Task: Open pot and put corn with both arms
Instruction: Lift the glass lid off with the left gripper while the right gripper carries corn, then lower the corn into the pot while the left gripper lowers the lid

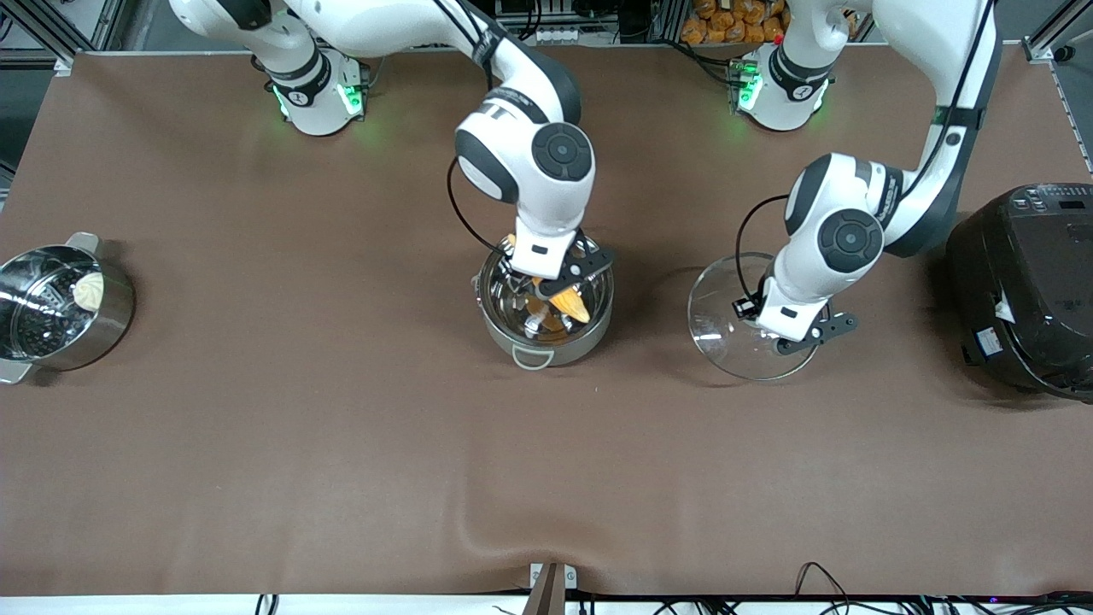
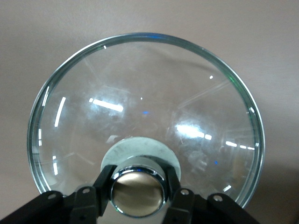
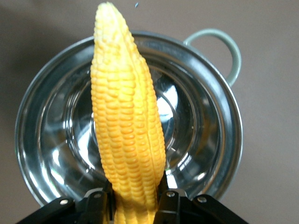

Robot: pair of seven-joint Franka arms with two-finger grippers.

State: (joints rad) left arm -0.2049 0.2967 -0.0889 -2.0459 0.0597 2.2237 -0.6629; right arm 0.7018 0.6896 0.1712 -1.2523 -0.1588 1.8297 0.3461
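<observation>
The steel pot (image 1: 589, 335) stands open at mid-table with a pale loop handle toward the front camera; it fills the right wrist view (image 3: 219, 140). My right gripper (image 1: 546, 286) is shut on the yellow corn (image 1: 570, 303) and holds it over the pot's opening; the cob (image 3: 126, 121) points away from the fingers (image 3: 163, 201) across the pot. My left gripper (image 1: 773, 329) is shut on the lid's knob (image 2: 138, 192) and holds the clear glass lid (image 1: 726, 329) well above the table beside the pot, toward the left arm's end. The lid (image 2: 140, 107) is dome-up.
A perforated steamer pan (image 1: 60, 307) with a pale bun in it stands at the right arm's end. A big black rice cooker (image 1: 1025, 286) stands at the left arm's end. Brown cloth (image 1: 341, 444) covers the table.
</observation>
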